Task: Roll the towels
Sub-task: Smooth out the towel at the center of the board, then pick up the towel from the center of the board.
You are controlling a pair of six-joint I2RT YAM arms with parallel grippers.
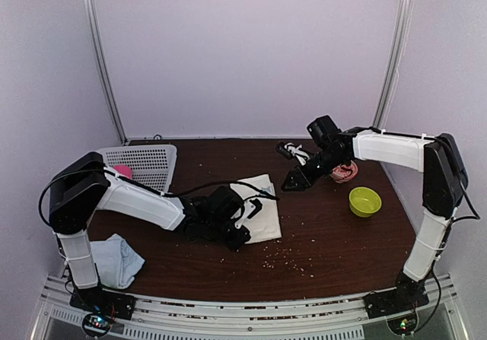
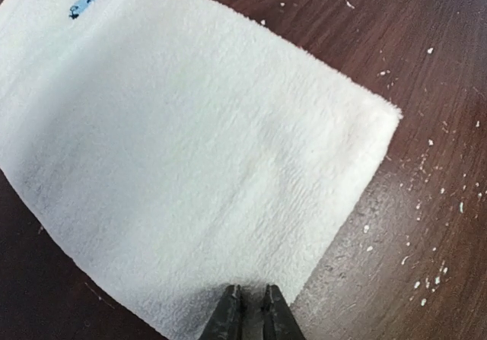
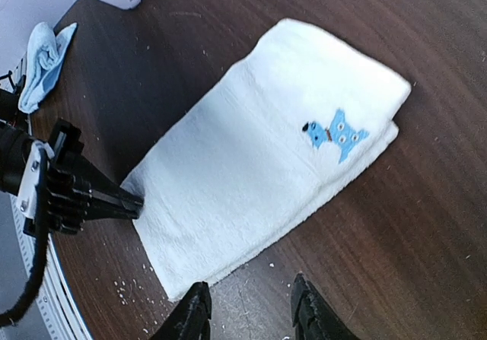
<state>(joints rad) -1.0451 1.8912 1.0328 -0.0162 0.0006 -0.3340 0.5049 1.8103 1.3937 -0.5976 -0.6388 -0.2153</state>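
Note:
The cream-white towel (image 1: 262,203) lies flat and folded on the dark table, with a small blue embroidered figure (image 3: 338,135) near its far end. It fills the left wrist view (image 2: 190,150) and also shows in the right wrist view (image 3: 259,157). My left gripper (image 1: 243,236) is low at the towel's near end, its fingers (image 2: 227,316) pinched together on the edge. The right wrist view shows the left gripper (image 3: 131,203) at that corner. My right gripper (image 3: 247,309) is open and empty, hovering beside the towel's long edge (image 1: 291,182). The pale blue towel (image 1: 118,260) lies crumpled at the front left.
A white mesh basket (image 1: 144,161) stands at the back left with a pink cloth roll (image 1: 122,171) inside it. A green bowl (image 1: 365,201) and a reddish object (image 1: 344,171) sit at the right. Crumbs are scattered over the table near the towel (image 2: 426,279).

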